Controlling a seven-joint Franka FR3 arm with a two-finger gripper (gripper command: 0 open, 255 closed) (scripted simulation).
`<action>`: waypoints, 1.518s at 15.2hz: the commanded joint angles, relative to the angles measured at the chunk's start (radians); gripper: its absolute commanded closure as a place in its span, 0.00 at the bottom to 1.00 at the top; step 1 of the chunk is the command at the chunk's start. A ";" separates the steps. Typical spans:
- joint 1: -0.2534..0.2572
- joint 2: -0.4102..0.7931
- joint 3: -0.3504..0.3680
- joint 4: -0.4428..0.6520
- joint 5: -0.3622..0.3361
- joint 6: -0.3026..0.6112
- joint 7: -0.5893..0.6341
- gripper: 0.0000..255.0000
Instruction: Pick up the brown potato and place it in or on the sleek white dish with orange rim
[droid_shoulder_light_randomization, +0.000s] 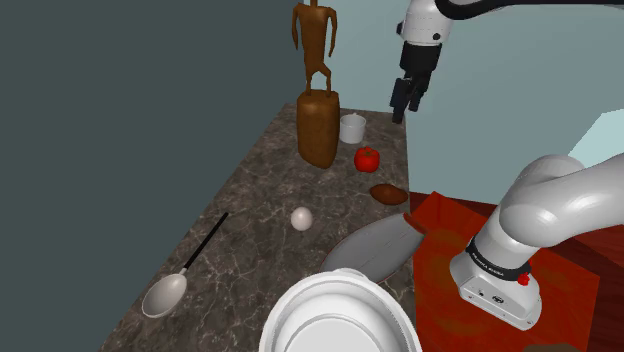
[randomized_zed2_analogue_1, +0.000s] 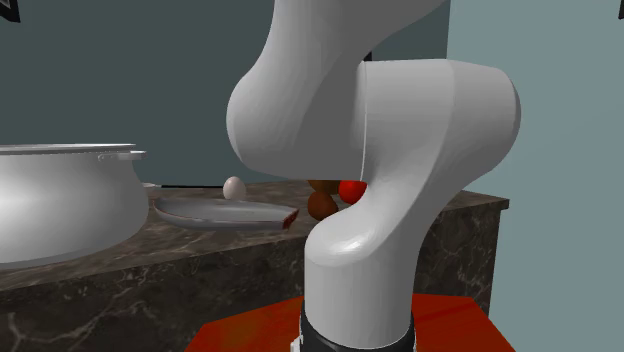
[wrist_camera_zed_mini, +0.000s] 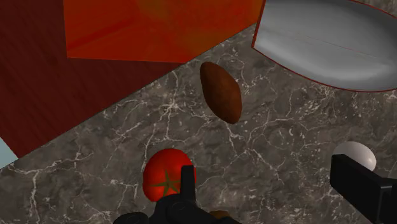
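Observation:
The brown potato (droid_shoulder_light_randomization: 388, 194) (randomized_zed2_analogue_1: 322, 204) (wrist_camera_zed_mini: 221, 91) lies on the dark marble counter (droid_shoulder_light_randomization: 260, 200), close to the edge nearest the stand. Beside it, toward the shoulder view's bottom, rests the shallow grey-white dish with a thin red-orange rim (droid_shoulder_light_randomization: 385, 245) (randomized_zed2_analogue_1: 225, 212) (wrist_camera_zed_mini: 331, 44). My black gripper (droid_shoulder_light_randomization: 404, 112) (wrist_camera_zed_mini: 275, 191) hangs open, high above the counter's far end, holding nothing. In the wrist view the potato is ahead of the fingers (wrist_camera_zed_mini: 188, 181), with a tomato beside the left finger.
A red tomato (droid_shoulder_light_randomization: 367, 158) (wrist_camera_zed_mini: 167, 175) and a white egg (droid_shoulder_light_randomization: 301, 218) (wrist_camera_zed_mini: 355, 154) lie near the potato. A wooden figure on a block (droid_shoulder_light_randomization: 318, 120), a white cup (droid_shoulder_light_randomization: 352, 127), a spoon (droid_shoulder_light_randomization: 170, 290) and a large white pot (droid_shoulder_light_randomization: 340, 315) (randomized_zed2_analogue_1: 60, 200) share the counter.

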 joint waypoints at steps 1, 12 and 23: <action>0.000 0.000 0.000 0.000 0.000 0.000 0.000 0.00; 0.049 -0.020 0.062 -0.368 0.006 0.319 -0.041 0.00; 0.075 0.091 0.102 -0.555 0.019 0.604 -0.054 0.00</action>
